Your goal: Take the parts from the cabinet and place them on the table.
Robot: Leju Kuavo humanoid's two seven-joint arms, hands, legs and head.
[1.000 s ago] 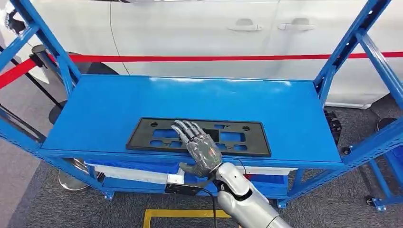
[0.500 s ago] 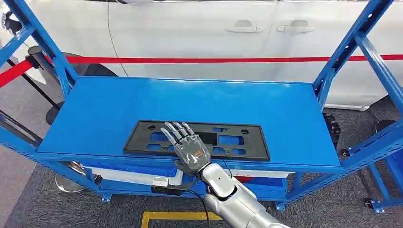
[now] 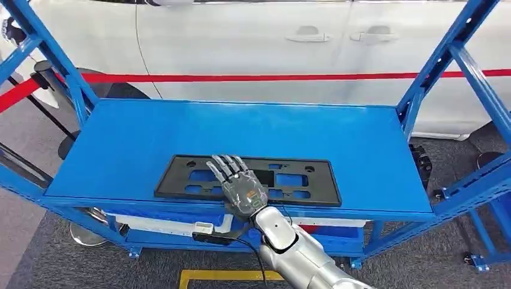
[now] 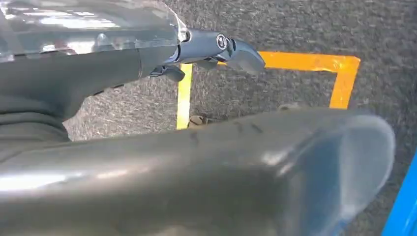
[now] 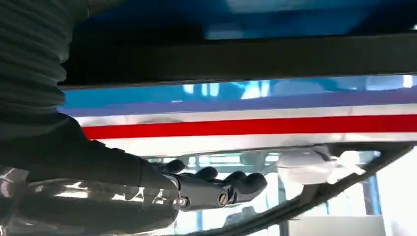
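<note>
Black part [image 3: 289, 179] lies under right hand [image 3: 240, 183].

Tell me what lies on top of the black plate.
The right hand lies over the middle of the black plate on the blue shelf, fingers stretched out. The part of the plate beneath the hand is covered.

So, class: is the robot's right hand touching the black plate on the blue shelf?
Cannot tell. In the head view the right hand overlaps the black plate, fingers spread, but from above neither contact nor a gap shows.
</note>
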